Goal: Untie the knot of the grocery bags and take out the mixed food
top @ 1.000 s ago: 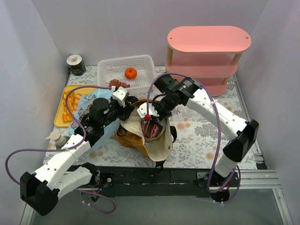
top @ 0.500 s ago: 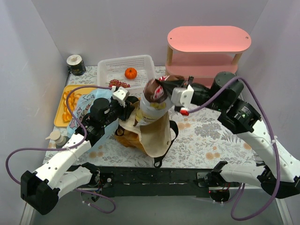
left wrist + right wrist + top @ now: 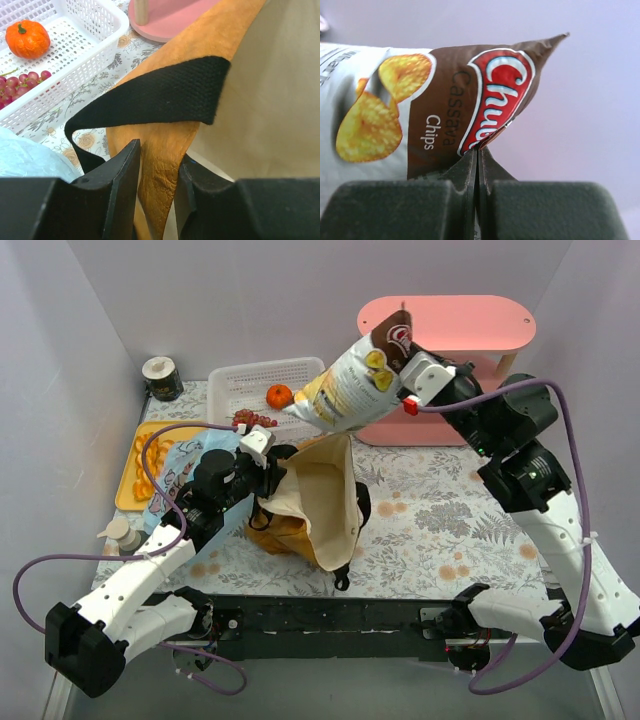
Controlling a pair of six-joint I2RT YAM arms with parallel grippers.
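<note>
dangling snack packet: i see it up in the air, clear of the tote, tilted with its brown top corner toward the pink shelf and its pale end above the white basket's right corner.
right gripper: jaws pressed together on the packet's brown top seam. on my wrist view the fingers meet with only the foil between them.
left gripper: jaws clamped on the mustard tote's rim, just under a fold of its black strap.
mustard tote: sits on the table between my two arms, mouth gaping, cream lining showing.
pale blue bag: lies just left of the tote, beside my left wrist, against the right side of the yellow tray.
white basket: at the back of the table, with the orange fruit inside and the grapes at its front edge.
yellow tray: on the left side, with pastry pieces on it.
</note>
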